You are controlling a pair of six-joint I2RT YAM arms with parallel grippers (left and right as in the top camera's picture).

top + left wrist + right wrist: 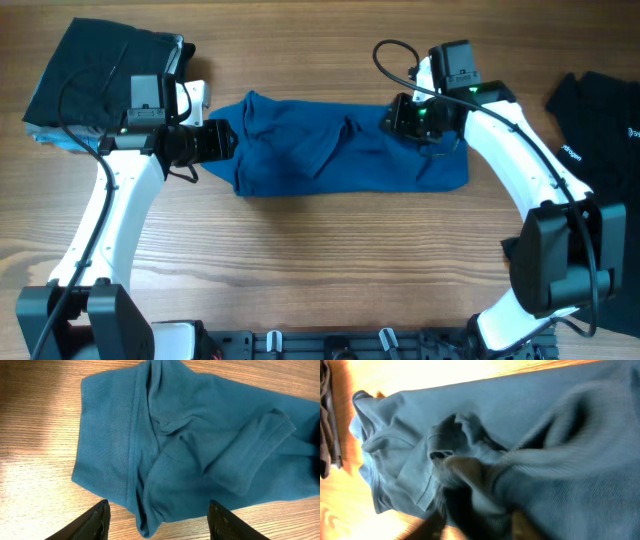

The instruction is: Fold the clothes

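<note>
Blue polo shirt [350, 150] narrowed to a band, crosswise folds likely left | left gripper [158, 510] wide open, empty, hem just ahead of jaws | right gripper [408, 122] opening around bunched cloth

Your overhead is evenly lit and sharp, shadows soft. Left wrist: warm glare on the surface [35, 395] lower left. Right wrist: surface blown out orange, shirt [560, 415] smeared by blur.

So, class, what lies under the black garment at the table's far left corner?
A light blue edge pokes out from under the black garment at its near corner. The garment covers the rest, so what it is cannot be told.
</note>
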